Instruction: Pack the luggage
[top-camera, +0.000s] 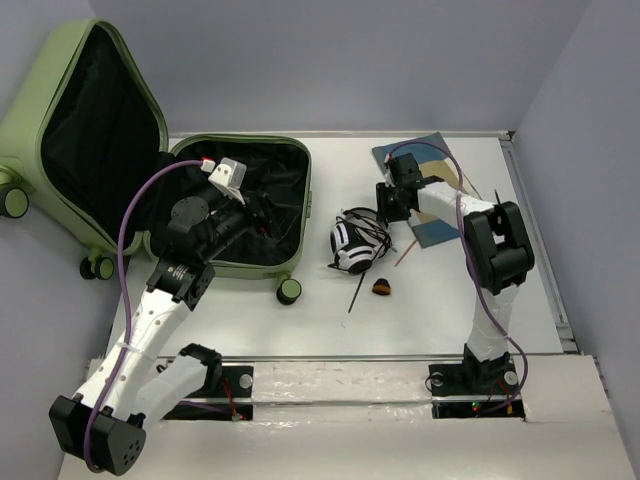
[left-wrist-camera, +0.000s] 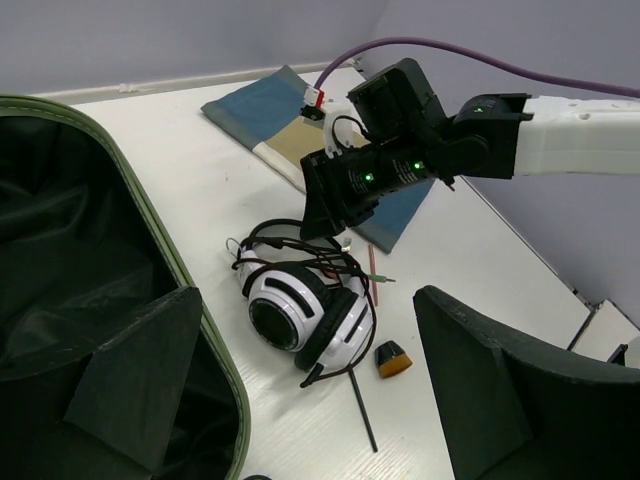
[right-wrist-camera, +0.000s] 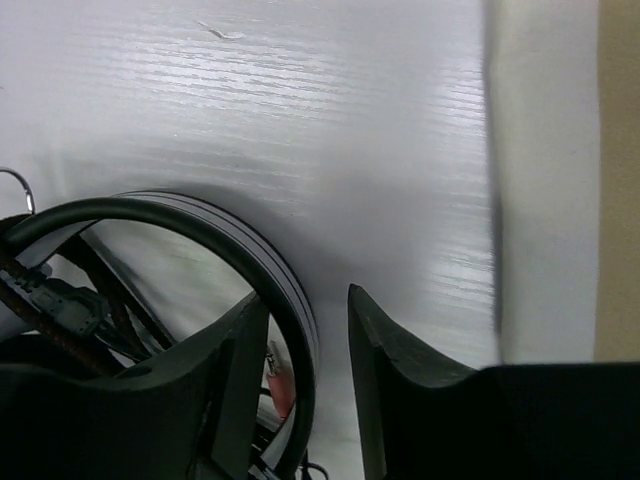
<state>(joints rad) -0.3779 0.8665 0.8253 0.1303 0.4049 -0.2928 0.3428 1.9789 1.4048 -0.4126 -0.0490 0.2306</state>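
Note:
The luggage (top-camera: 306, 205), a sage-green suitcase, lies open at the left with its black lining showing and its lid leaning back; its green rim (left-wrist-camera: 170, 262) shows in the left wrist view. My left gripper (top-camera: 262, 215) hovers over the suitcase's right side, open and empty (left-wrist-camera: 308, 300). White-and-black headphones (top-camera: 347, 247) (left-wrist-camera: 300, 310) lie on the table right of the case. My right gripper (top-camera: 385, 208) (left-wrist-camera: 320, 215) is down at their black headband (right-wrist-camera: 200, 220). The band runs between the open fingers (right-wrist-camera: 400, 370), close to the left one, with a gap to the right one.
A small orange-and-black piece (top-camera: 382, 288) (left-wrist-camera: 392, 358) and a thin black stick (top-camera: 356, 292) (left-wrist-camera: 362, 410) lie just in front of the headphones. A flat blue-and-beige item (top-camera: 432, 160) (left-wrist-camera: 260, 110) lies at the back right under the right arm. Walls close off the table's right side.

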